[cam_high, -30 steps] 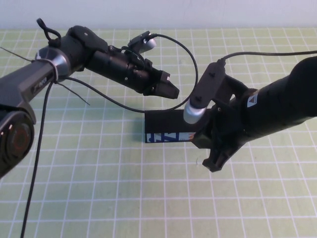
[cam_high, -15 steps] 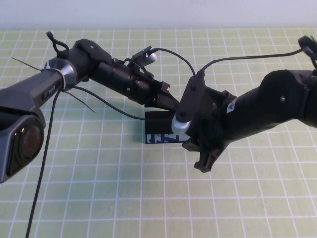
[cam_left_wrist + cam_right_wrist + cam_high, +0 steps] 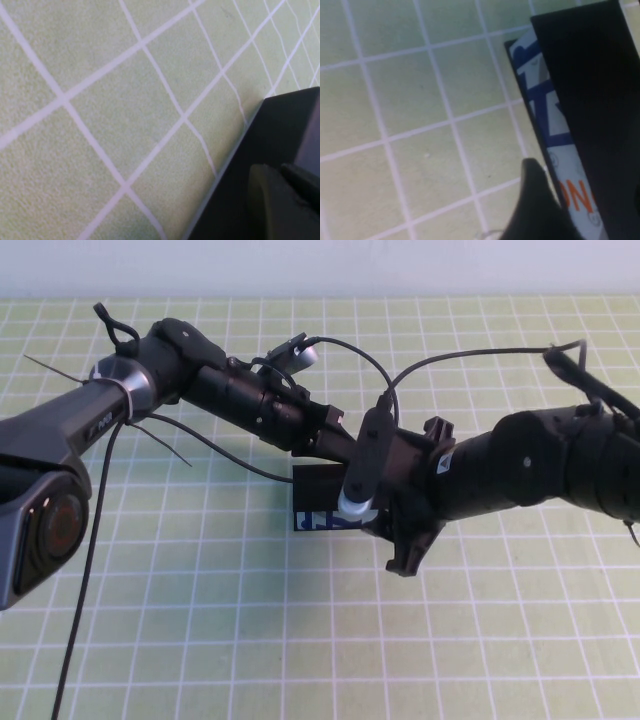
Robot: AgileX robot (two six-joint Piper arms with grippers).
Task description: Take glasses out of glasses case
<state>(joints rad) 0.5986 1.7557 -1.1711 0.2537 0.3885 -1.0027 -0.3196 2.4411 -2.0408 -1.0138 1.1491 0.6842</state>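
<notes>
Centre of light-green mat w/ white grid lines (image 3: 200, 590): small rectangular black glasses case (image 3: 315, 485), long side facing robot. Flat black top; front side light blue/white w/ blue marks (image 3: 318, 521). Only its left part visible in high view, rest hidden behind right arm.

In right wrist view, same case (image 3: 590, 100) w/ printed front seen close up: bold blue shapes, not legible as words, then orange letters (image 3: 575, 197) reading approx. "ON", partly hidden by the gripper finger. Small round grey symbols next to them, too tiny to read.

Left gripper (image 3: 335, 435): reaching in from robot's left, tip at the case's rear top edge, partly hidden behind right arm's camera. Pressed together. In left wrist view, just mat plus a black corner of the case (image 3: 270, 150).

Right gripper (image 3: 400, 540): coming from robot's right, low at the case's right end, front side. Spread or pinching: can't tell.

Other markings: small white triangle sticker (image 3: 441, 464) on right arm. Lettering on left arm's grey link (image 3: 95, 420) too small to read.
</notes>
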